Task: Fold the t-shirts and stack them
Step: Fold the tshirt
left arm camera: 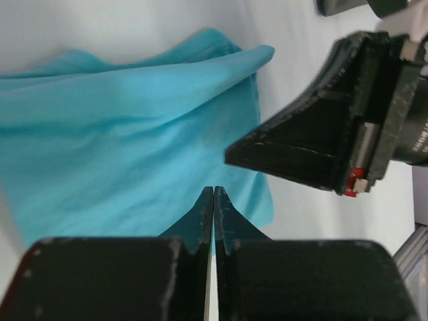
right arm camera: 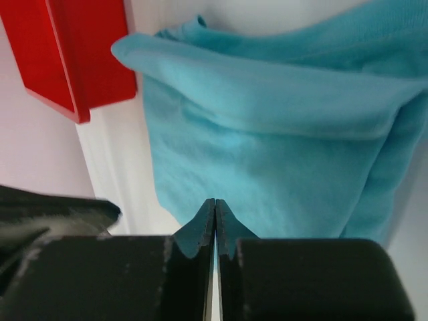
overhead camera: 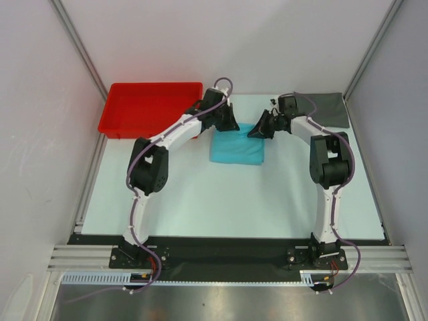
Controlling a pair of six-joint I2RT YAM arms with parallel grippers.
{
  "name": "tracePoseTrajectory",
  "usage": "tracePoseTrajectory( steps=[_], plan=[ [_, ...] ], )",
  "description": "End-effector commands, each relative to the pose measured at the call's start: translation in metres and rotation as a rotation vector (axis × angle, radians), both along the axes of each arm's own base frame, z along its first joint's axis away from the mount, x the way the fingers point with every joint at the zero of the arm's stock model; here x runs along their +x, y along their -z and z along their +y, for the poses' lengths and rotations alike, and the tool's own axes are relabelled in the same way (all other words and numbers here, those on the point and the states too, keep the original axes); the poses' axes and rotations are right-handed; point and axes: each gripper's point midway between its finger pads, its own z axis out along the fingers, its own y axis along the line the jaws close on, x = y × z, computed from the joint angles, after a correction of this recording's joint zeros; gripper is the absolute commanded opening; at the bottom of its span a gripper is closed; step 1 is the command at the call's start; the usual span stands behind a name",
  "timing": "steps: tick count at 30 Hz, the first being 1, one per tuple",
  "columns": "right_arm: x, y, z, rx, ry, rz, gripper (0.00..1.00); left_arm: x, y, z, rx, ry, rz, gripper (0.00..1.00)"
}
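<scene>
The turquoise t-shirt point(overhead camera: 237, 147) lies folded into a rough rectangle at mid-table; it also shows in the left wrist view point(left arm camera: 120, 134) and the right wrist view point(right arm camera: 281, 120). The dark grey t-shirt point(overhead camera: 329, 108) lies folded flat at the back right corner. My left gripper point(overhead camera: 231, 124) is shut and empty over the turquoise shirt's far left edge, its fingertips point(left arm camera: 213, 192) pressed together. My right gripper point(overhead camera: 258, 131) is shut and empty over the shirt's far right corner, its tips point(right arm camera: 215, 202) closed. The two grippers face each other, a small gap apart.
A red plastic tray point(overhead camera: 150, 107) stands at the back left, close to the shirt's left side, and shows in the right wrist view point(right arm camera: 80, 53). The right gripper's body point(left arm camera: 321, 140) fills the right of the left wrist view. Metal frame posts border the table.
</scene>
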Motion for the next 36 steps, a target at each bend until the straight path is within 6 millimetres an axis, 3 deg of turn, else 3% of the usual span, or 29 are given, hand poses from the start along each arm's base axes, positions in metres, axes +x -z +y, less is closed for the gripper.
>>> tracePoseTrajectory(
  steps=[1, 2, 7, 13, 23, 24, 25, 27, 36],
  plan=[
    [0.032, -0.018, 0.009, 0.120, 0.011, -0.141, 0.04, 0.021, 0.013, -0.004, 0.027, -0.001, -0.104, 0.01],
    [0.034, -0.007, 0.009, 0.129, 0.016, -0.126, 0.04, 0.025, 0.018, -0.004, 0.034, -0.006, -0.108, 0.00],
    [0.054, 0.007, 0.008, 0.166, 0.047, -0.146, 0.04, 0.045, 0.054, -0.007, 0.041, -0.018, -0.092, 0.00],
    [0.080, 0.024, -0.002, 0.180, 0.083, -0.160, 0.04, 0.070, 0.059, -0.004, 0.017, -0.044, -0.112, 0.00],
    [0.115, 0.033, -0.016, 0.231, 0.180, -0.149, 0.08, 0.112, 0.076, 0.032, -0.043, -0.159, -0.087, 0.01],
    [0.117, 0.035, -0.017, 0.233, 0.189, -0.147, 0.09, 0.113, 0.089, 0.033, -0.048, -0.169, -0.061, 0.01],
    [0.120, 0.036, -0.021, 0.238, 0.207, -0.141, 0.10, 0.119, 0.082, 0.032, -0.061, -0.171, -0.068, 0.02],
    [0.126, 0.042, -0.028, 0.229, 0.236, -0.130, 0.10, 0.127, 0.087, 0.034, -0.075, -0.182, -0.049, 0.02],
    [0.143, 0.061, -0.053, 0.199, 0.313, -0.069, 0.10, 0.132, 0.086, 0.041, -0.093, -0.174, -0.031, 0.08]
  ],
)
